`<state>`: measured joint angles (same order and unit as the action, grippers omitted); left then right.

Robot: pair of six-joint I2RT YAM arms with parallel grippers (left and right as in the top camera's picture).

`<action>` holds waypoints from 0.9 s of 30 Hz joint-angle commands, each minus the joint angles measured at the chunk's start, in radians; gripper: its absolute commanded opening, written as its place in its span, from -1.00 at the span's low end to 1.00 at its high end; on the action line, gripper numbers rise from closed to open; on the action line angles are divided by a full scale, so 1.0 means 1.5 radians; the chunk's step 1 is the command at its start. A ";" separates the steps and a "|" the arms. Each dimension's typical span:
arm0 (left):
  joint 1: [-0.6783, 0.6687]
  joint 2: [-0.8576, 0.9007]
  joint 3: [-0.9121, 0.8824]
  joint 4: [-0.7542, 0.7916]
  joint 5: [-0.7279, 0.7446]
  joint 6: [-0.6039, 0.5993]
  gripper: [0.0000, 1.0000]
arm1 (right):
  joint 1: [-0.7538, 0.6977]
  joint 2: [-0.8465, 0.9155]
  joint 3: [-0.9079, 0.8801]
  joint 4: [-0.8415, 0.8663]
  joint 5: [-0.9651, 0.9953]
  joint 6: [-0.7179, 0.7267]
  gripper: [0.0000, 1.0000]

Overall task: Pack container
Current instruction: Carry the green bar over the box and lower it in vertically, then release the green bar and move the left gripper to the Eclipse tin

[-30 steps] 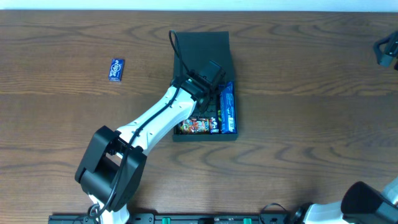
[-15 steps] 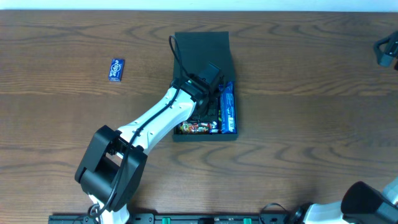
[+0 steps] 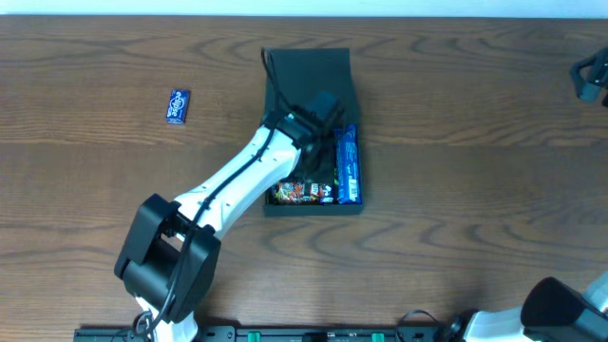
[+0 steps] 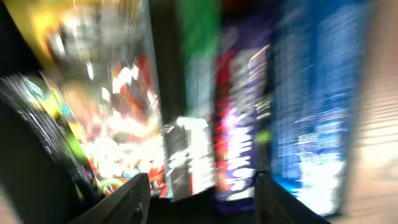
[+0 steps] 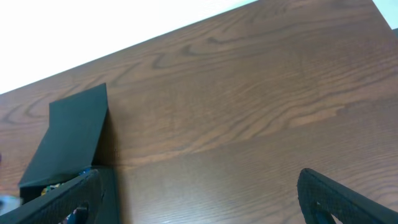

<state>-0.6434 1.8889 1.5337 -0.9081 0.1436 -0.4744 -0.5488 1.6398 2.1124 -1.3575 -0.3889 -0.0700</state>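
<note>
The dark container (image 3: 313, 210) lies open at the table's middle, its flap lid (image 3: 309, 71) folded back on the far side. Inside lie a long blue packet (image 3: 349, 166) along the right wall and a colourful packet (image 3: 296, 193) at the near end. My left gripper (image 3: 318, 163) reaches down into the container, open, with nothing between its fingers. The left wrist view is blurred; my open fingers (image 4: 202, 199) hang just above a purple packet (image 4: 239, 143), the blue packet (image 4: 311, 124) and a colourful one (image 4: 118, 124). My right gripper (image 3: 591, 78) is open and empty (image 5: 199, 205) at the far right.
A small blue candy packet (image 3: 179, 105) lies loose on the wooden table at the far left. The container's lid also shows in the right wrist view (image 5: 71, 134), far from that gripper.
My left arm has shifted slightly toward the lid side inside the container. The packets and the right arm have not visibly moved.
</note>
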 commanded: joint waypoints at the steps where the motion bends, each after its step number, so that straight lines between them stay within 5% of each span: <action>1: 0.002 -0.027 0.101 -0.030 -0.083 0.056 0.10 | 0.000 -0.001 -0.001 0.000 -0.003 -0.009 0.99; 6: 0.026 -0.043 0.143 -0.059 -0.458 0.141 0.46 | 0.000 -0.001 -0.001 0.000 -0.003 -0.009 0.99; 7: 0.049 -0.041 0.141 -0.057 -0.467 0.165 0.52 | 0.000 -0.001 -0.001 -0.001 -0.003 -0.009 0.98; 16: 0.333 -0.018 0.125 0.008 -0.210 0.372 0.95 | 0.000 -0.001 -0.001 -0.008 -0.003 -0.009 0.99; 21: 0.450 0.020 0.125 0.049 -0.052 0.502 0.96 | 0.000 -0.001 -0.001 -0.007 -0.003 -0.010 0.98; 27: 0.488 0.093 0.125 0.072 -0.005 0.568 0.98 | 0.000 -0.001 -0.001 -0.011 -0.002 -0.027 0.98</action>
<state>0.0875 1.9656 1.7336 -0.8024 0.0509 0.2668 -0.5488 1.6398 2.1124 -1.3689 -0.3889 -0.0818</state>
